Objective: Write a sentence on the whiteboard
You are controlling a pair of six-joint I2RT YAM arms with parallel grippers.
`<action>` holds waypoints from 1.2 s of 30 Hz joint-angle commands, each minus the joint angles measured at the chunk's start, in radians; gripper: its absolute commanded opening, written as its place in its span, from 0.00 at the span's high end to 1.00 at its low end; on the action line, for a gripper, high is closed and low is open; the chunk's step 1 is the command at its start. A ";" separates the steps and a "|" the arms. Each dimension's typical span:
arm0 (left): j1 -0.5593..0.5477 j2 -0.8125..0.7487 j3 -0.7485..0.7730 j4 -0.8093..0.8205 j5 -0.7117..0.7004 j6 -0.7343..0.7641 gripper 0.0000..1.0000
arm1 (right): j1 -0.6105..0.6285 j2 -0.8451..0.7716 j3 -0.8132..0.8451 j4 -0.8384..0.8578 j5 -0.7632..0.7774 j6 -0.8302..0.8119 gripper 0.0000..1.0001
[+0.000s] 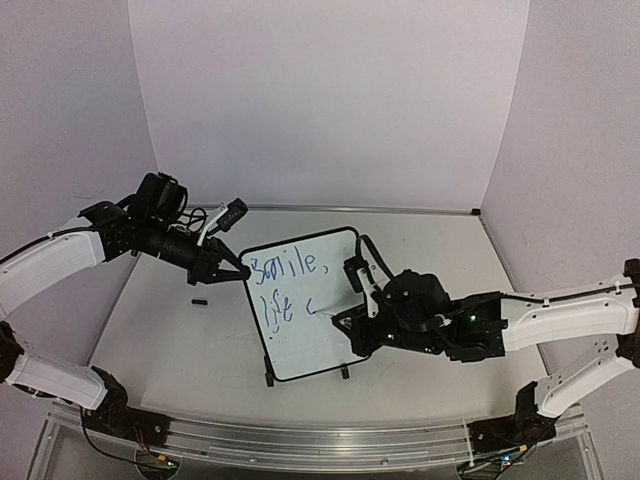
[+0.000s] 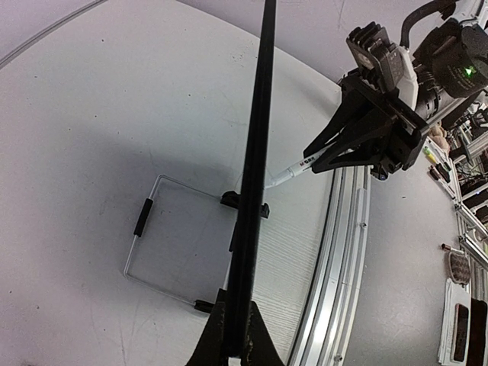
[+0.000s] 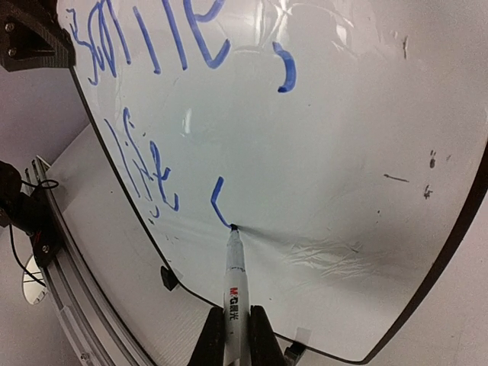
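Whiteboard (image 1: 312,345), black-framed, blue sentence (image 1: 285,270)

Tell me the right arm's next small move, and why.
Probably drag the white marker onward: the right gripper holds its tip on the black-framed whiteboard at a half-made stroke of the blue handwritten sentence, and the left gripper clamps the board.

A black-framed whiteboard (image 1: 315,350) with blue handwritten text (image 1: 287,268) is clamped by the left claw (image 1: 238,272) and touched by a white marker (image 1: 328,313) in the right claw (image 1: 343,320).
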 commanded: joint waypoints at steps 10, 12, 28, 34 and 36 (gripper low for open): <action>0.014 -0.002 0.009 0.027 -0.062 0.026 1.00 | -0.006 -0.017 0.062 0.000 0.044 -0.046 1.00; 0.012 -0.001 0.009 0.027 -0.062 0.026 1.00 | -0.006 -0.015 0.065 0.004 0.043 -0.049 1.00; 0.014 -0.001 0.009 0.027 -0.061 0.026 1.00 | -0.006 0.009 0.078 0.015 0.023 -0.052 1.00; 0.013 -0.001 0.010 0.027 -0.058 0.025 1.00 | -0.006 -0.057 0.040 0.036 -0.003 -0.036 1.00; 0.013 -0.003 0.011 0.028 -0.059 0.026 1.00 | -0.005 -0.075 0.025 0.037 0.009 -0.029 1.00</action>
